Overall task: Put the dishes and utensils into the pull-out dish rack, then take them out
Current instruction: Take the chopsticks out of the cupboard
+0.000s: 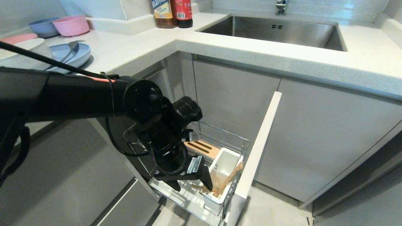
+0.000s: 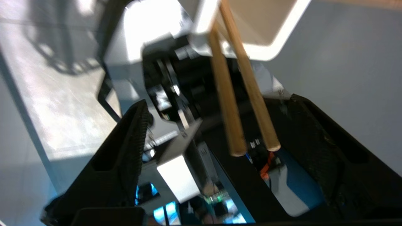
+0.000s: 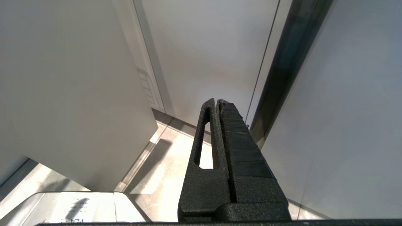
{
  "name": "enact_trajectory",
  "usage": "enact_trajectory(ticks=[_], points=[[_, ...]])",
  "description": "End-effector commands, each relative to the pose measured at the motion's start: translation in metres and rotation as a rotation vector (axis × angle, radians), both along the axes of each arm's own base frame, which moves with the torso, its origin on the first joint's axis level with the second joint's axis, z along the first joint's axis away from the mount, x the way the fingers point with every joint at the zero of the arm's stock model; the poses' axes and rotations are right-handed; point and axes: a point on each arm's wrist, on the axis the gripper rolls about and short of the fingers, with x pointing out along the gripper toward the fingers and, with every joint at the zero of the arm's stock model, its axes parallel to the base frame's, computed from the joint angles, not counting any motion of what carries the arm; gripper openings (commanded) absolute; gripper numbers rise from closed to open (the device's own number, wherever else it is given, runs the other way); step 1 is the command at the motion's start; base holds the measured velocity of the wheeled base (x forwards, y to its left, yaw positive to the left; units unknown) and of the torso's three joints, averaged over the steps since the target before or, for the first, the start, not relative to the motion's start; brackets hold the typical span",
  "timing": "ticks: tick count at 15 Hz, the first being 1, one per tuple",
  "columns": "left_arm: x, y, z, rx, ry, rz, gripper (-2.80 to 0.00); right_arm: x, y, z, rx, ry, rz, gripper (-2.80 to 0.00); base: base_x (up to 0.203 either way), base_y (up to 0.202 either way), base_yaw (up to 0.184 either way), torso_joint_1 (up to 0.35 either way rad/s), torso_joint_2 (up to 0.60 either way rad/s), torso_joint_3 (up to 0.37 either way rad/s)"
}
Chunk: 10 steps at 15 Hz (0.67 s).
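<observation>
Your left tool (image 1: 191, 183) gapes wide, empty; lifting carelessly could snag the chopsticks (image 2: 234, 94) leaning from the utensil holder (image 1: 220, 175).

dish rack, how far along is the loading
Done: chopsticks stand in the rack's white utensil holder. In hand: nothing; the left gripper is beside them, fingers open. Left: blue plate, fork and bowls on the counter, then unloading.

We saw light-wood chopsticks (image 1: 226, 181) in a white utensil holder (image 1: 223, 163), beside a tan slotted wooden strip (image 1: 202, 148) in the chrome wire rack (image 1: 230, 142). On the speckled off-white bench (image 1: 138, 50) were a light-blue plate (image 1: 77, 55), a pink bowl (image 1: 71, 25) and a blue bowl (image 1: 44, 27). The left arm (image 1: 78, 94) was black.
</observation>
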Motion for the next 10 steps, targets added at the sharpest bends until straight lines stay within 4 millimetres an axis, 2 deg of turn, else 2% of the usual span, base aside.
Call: enact_trajectory(ticks=[1,7,10], points=[[0.001,-0.005,-0.008,0.010,0.040,-0.011,0.00,0.000,0.000,0.000,0.000,0.001,0.000,-2.80,0.000,0.000,0.000,0.000,0.00,0.000],[0.004,-0.017,-0.026,0.039,0.094,-0.032,0.00,0.000,0.000,0.000,0.000,0.001,0.000,-2.80,0.000,0.000,0.000,0.000,0.00,0.000],[0.017,-0.021,-0.030,0.042,0.091,-0.021,0.00,0.000,0.000,0.000,0.000,0.003,0.000,-2.80,0.000,0.000,0.000,0.000,0.00,0.000]])
